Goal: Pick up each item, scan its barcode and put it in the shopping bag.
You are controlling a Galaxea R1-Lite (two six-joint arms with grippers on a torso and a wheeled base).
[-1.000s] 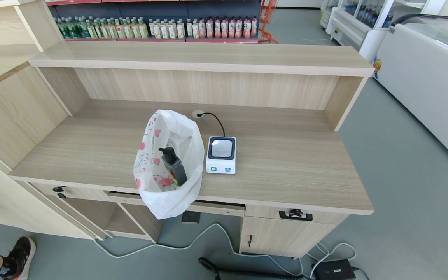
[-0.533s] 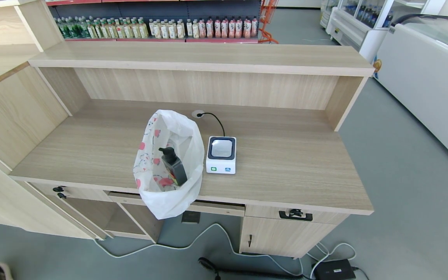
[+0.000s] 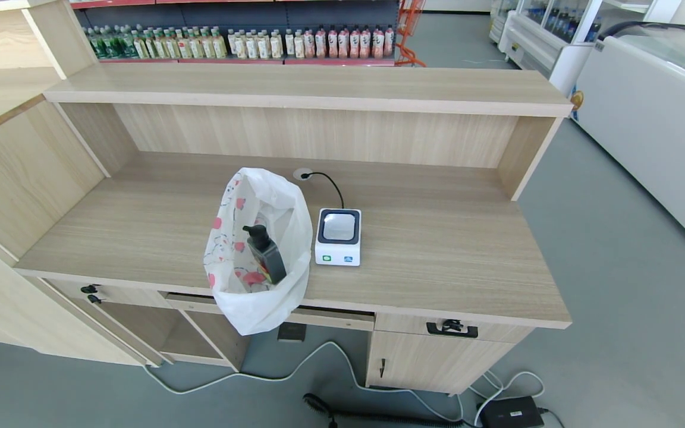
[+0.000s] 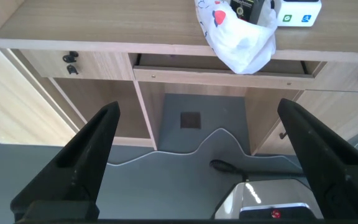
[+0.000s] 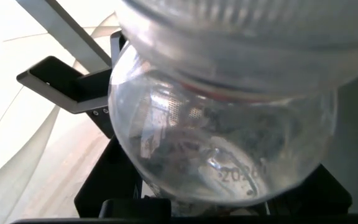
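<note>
Currently, left gripper [image 4: 199, 109] spread empty, right gripper [image 5: 191, 193] pinching clear bottle [image 5: 229, 118], embossed digits [image 5: 238, 176] on plastic

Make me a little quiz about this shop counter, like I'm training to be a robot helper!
1. True or false: the black pump bottle is inside the shopping bag.
2. On which side of the bag does the scanner sit? A) the robot's left B) the robot's right C) under the counter
3. Fill in: the left gripper has its fingers ____.

Key: 1 true; 2 B; 3 open.
</note>
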